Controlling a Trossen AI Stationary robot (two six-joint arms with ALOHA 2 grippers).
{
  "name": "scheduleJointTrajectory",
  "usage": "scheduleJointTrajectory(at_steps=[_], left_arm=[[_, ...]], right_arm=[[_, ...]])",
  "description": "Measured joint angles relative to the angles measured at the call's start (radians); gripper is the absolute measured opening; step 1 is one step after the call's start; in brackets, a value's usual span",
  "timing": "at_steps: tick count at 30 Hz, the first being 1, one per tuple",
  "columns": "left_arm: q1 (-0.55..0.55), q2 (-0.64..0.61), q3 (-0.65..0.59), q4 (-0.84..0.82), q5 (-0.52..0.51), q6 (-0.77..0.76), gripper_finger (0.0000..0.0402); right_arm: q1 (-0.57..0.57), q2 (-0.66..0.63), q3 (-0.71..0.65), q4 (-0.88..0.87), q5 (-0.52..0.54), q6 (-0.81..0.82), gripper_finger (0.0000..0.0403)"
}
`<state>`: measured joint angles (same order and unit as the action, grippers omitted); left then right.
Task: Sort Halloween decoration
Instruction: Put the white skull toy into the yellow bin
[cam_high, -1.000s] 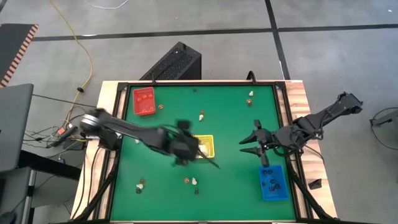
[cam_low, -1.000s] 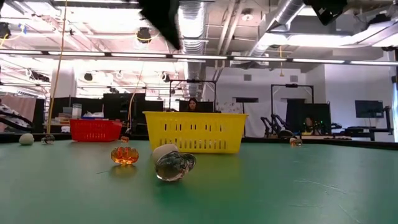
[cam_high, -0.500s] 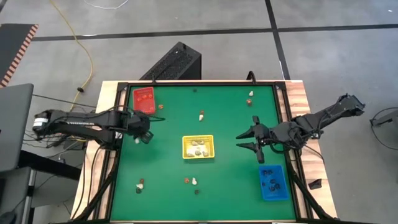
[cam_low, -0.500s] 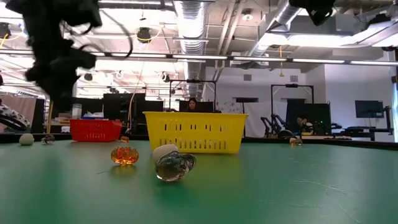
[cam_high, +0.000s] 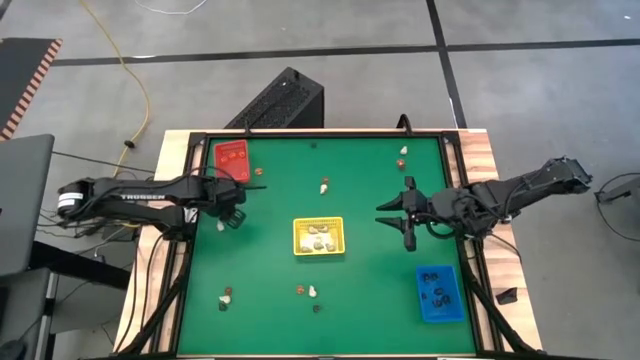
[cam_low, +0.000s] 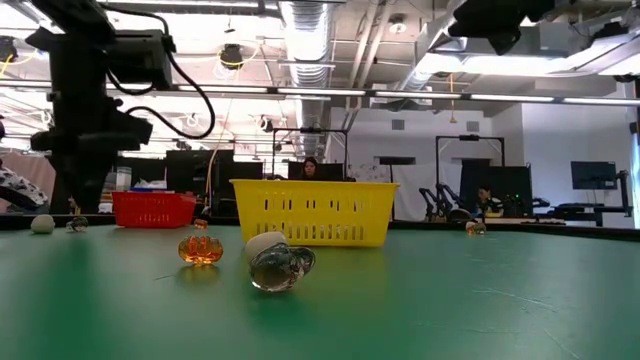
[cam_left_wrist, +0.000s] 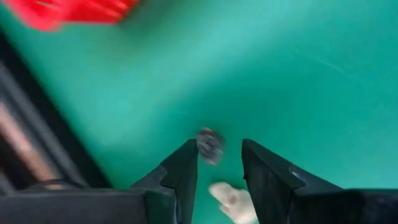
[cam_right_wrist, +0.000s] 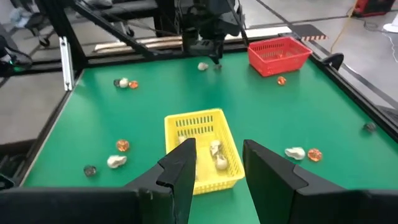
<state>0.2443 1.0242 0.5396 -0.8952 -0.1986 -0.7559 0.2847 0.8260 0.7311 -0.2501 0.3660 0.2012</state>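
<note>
- The Halloween decoration is a scatter of tiny trinkets on the green table (cam_high: 370, 210); places here are given relative to the yellow tray (cam_high: 318, 236), which sits near the table's middle.
- Several cream-white trinkets (cam_high: 318, 240) lie inside the yellow tray.
- A cream-white trinket (cam_left_wrist: 233, 200) and a dark one (cam_left_wrist: 210, 145) lie on the felt well to the left-arm side of the yellow tray, near the table edge.
- The left gripper (cam_left_wrist: 219, 163) hangs over that pair with its fingers apart; in the left wrist view the dark trinket shows in the gap between the fingertips and the cream-white one lies just beside it.
- A cream-white trinket (cam_high: 324, 186) lies beyond the yellow tray toward the far edge, and another pair (cam_high: 403, 153) lies near the far corner on the right-arm side.
- On the near side of the yellow tray, an orange-brown trinket (cam_low: 200, 249) and a clear roundish one (cam_low: 281, 268) lie close together; another small group (cam_high: 226, 297) lies toward the near left-arm corner.
- The red tray (cam_high: 232, 161) stands in the far corner on the left-arm side, with an orange-brown trinket (cam_high: 257, 171) just beside it.
- The blue tray (cam_high: 440, 293) stands toward the near right-arm corner and holds dark trinkets.
- The right gripper (cam_high: 398, 214) hovers above the table on the right-arm side of the yellow tray, fingers spread apart and holding nothing.
</note>
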Motion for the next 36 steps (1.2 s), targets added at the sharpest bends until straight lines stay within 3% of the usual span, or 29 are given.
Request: scheduleJointTrajectory(at_steps=[5, 7, 11, 17, 25, 31, 36], left_arm=[[-0.041, 0.008, 0.000, 0.003, 0.190, 0.006, 0.0114], [-0.075, 0.004, 0.000, -0.006, 0.217, -0.035, 0.0114], [-0.144, 0.005, 0.001, -0.055, 0.181, -0.121, 0.0114], [-0.192, 0.008, 0.001, -0.074, 0.039, -0.141, 0.0114], [-0.207, 0.008, -0.043, -0.066, 0.051, -0.202, 0.0118], [-0.207, 0.008, -0.112, 0.024, 0.055, -0.231, 0.0163], [-0.206, 0.008, -0.117, 0.007, 0.077, -0.245, 0.0202]], right_arm=[[0.001, 0.000, 0.000, -0.020, -0.002, 0.012, 0.0164], [0.002, 0.000, 0.000, -0.025, -0.003, 0.026, 0.0164], [0.003, 0.002, 0.000, -0.038, -0.007, 0.059, 0.0164], [0.012, 0.032, 0.000, -0.035, -0.029, 0.080, 0.0164], [0.014, 0.079, 0.000, -0.034, -0.029, 0.079, 0.0164], [0.014, 0.076, 0.000, -0.034, -0.029, 0.079, 0.0164], [0.014, 0.076, 0.000, -0.034, -0.029, 0.078, 0.0164]])
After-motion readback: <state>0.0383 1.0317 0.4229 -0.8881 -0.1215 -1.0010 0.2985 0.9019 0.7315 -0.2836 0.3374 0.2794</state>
